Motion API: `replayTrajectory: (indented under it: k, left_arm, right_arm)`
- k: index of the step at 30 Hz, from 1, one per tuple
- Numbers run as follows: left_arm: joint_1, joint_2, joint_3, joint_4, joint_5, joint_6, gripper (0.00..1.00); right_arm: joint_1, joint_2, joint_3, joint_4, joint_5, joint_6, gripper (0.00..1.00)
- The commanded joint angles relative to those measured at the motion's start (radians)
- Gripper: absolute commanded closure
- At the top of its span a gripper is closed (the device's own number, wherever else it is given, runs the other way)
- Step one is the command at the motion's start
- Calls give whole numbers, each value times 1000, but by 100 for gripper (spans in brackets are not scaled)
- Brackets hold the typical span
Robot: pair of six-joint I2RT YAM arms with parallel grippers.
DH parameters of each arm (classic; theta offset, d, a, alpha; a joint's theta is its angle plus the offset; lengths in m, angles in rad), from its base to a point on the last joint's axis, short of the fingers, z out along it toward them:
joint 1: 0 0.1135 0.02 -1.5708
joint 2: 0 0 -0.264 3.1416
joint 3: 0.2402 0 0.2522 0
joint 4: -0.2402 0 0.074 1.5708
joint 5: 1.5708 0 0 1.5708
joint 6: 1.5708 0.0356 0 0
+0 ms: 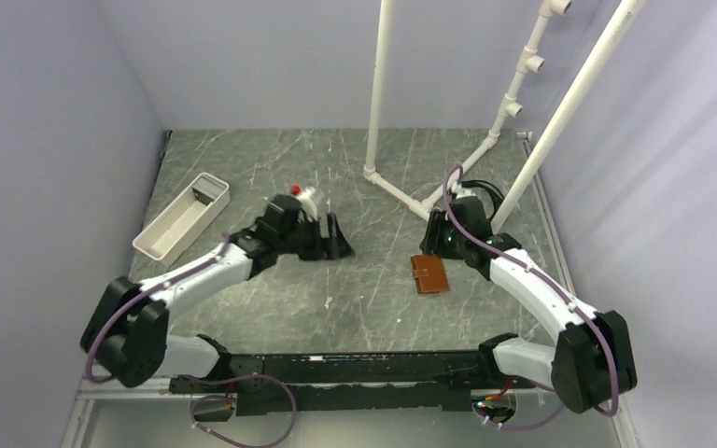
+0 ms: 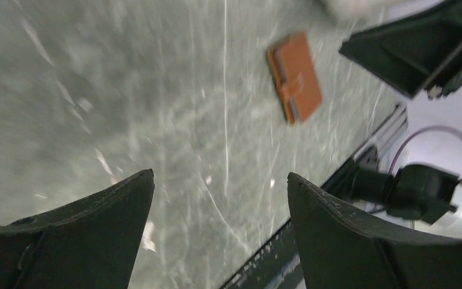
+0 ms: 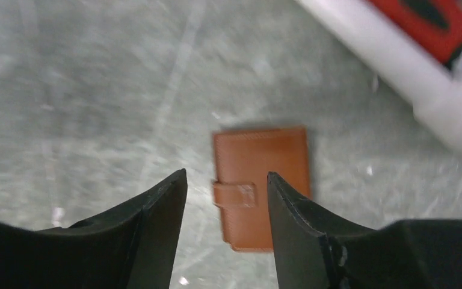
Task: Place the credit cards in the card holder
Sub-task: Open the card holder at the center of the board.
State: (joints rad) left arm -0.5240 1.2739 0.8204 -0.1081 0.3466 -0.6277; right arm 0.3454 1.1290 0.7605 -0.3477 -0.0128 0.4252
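While the right claw (image 3: 227, 174) hangs part-open, empty, above the closed card holder (image 3: 267, 159), it should grip its nine-o'clock edge squarely; the left claw (image 2: 219, 176) gapes wide.

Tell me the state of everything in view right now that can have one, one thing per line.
card holder, closed, strap tab across its front, lying flat
white tray, upright, open side up
left gripper, jaws open, nothing between them
right gripper, jaws open, holding nothing, card holder in view below them
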Motion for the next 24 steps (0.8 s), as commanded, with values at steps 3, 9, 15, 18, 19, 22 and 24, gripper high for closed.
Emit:
replayTrajectory:
  k: [3,9,15,18,19,22,24]
  left_arm:
    - [-218,189,-38,236,-58,-201,13]
    - [-309,513,115,387,63,-280,22]
    - [-304,640,84,661,144,-401,25]
    - [-290,624,30,730,130,-433,27]
    - [-285,605,8,737,120,-435,27]
    - [-275,504,-57,677,44,-390,27]
    - [-271,413,-91,581,-20,-353,27]
  right_arm:
    - [0,19,-120,-35,130,160,54]
    - [0,54,-201,39,88,184,60]
    - [39,140,-250,208,-142,153,53]
    - [102,147,-229,179,-59,137,34]
    - [127,148,-214,152,-6,135,27]
    - [210,198,-154,79,148,123,1]
    - [266,258,-110,33,246,131,0]
